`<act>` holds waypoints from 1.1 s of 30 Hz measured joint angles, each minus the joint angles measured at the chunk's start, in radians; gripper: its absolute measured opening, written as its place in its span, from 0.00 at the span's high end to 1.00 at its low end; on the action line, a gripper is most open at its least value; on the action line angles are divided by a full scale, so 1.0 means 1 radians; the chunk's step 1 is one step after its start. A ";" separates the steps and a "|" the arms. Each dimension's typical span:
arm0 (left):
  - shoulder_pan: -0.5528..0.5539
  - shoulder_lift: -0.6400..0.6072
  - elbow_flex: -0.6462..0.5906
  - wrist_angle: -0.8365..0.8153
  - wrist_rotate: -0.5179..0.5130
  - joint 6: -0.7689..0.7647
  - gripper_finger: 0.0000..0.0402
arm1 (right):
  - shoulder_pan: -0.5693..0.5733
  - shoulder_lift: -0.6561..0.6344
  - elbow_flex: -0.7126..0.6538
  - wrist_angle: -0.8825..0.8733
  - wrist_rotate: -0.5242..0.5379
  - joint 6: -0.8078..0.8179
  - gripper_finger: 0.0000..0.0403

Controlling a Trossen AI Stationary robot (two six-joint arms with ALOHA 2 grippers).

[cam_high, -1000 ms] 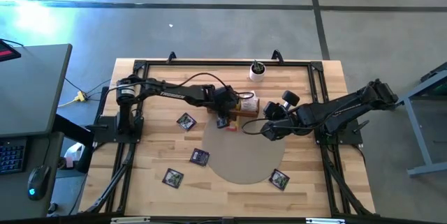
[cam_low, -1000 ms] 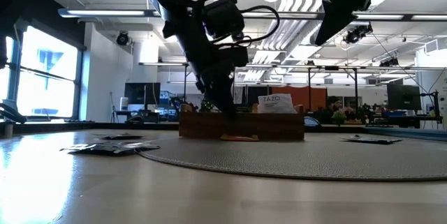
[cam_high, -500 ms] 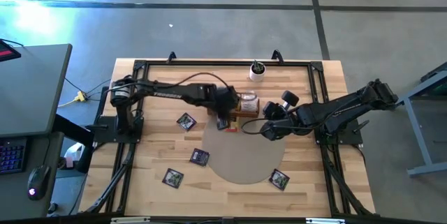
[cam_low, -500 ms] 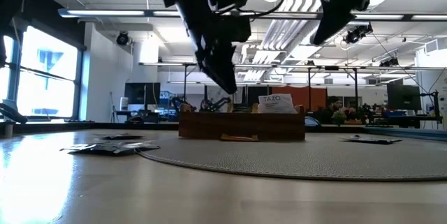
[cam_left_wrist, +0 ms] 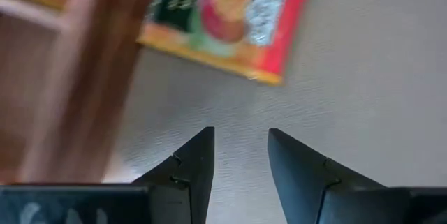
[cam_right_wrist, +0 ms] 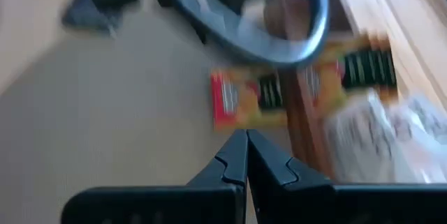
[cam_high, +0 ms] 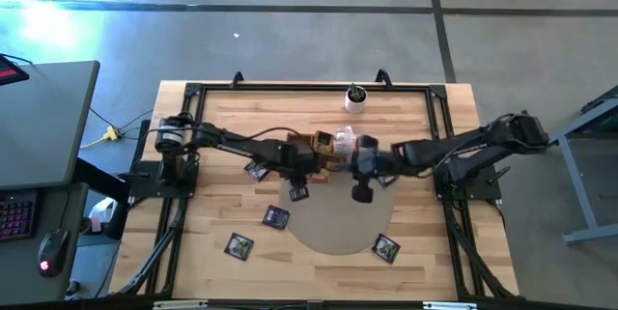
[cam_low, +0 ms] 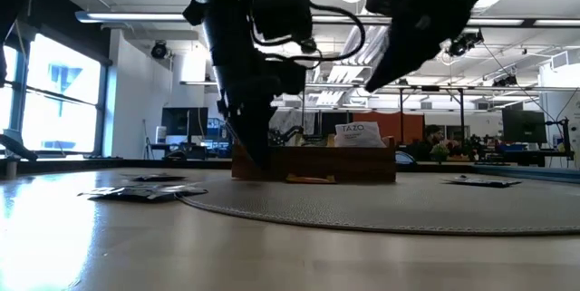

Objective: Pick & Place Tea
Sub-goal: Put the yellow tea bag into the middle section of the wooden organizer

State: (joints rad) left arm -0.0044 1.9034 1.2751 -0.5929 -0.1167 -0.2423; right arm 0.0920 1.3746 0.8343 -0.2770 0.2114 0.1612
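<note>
both arms shifted; right gripper (cam_high: 359,168) now closed, empty, over mat. left gripper (cam_left_wrist: 239,155) part open above mat near orange tea sachet (cam_left_wrist: 227,21) lying beside wooden box (cam_high: 323,146), mid surface.

An open-plan lab or office: ceiling strip lights (cam_low: 136,16), desks with monitors (cam_low: 524,126).

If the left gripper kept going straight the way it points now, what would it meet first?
Probably the grey mat right below the part-open left gripper. The orange tea sachet beside the wooden box lies a little farther ahead, though depth is unclear.
</note>
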 joint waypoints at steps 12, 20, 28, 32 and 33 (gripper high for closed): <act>0.085 -0.020 -0.123 0.045 0.081 0.029 0.67 | -0.127 0.033 -0.138 0.201 -0.107 0.073 1.00; 0.076 -0.009 -0.114 0.233 0.184 -0.025 0.67 | -0.116 0.222 -0.078 0.229 -0.185 0.089 1.00; 0.076 -0.008 -0.088 0.130 0.098 -0.032 0.67 | -0.119 0.305 -0.011 0.062 -0.175 0.059 1.00; 0.061 -0.008 -0.087 0.146 0.119 -0.046 0.67 | -0.115 0.271 0.008 -0.003 -0.150 0.112 1.00; 0.053 -0.008 -0.086 0.145 0.119 -0.043 0.67 | -0.111 0.261 0.010 -0.016 -0.160 0.148 1.00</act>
State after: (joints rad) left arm 0.0484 1.8950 1.1890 -0.4476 0.0023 -0.2855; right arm -0.0186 1.6358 0.8440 -0.2927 0.0511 0.3091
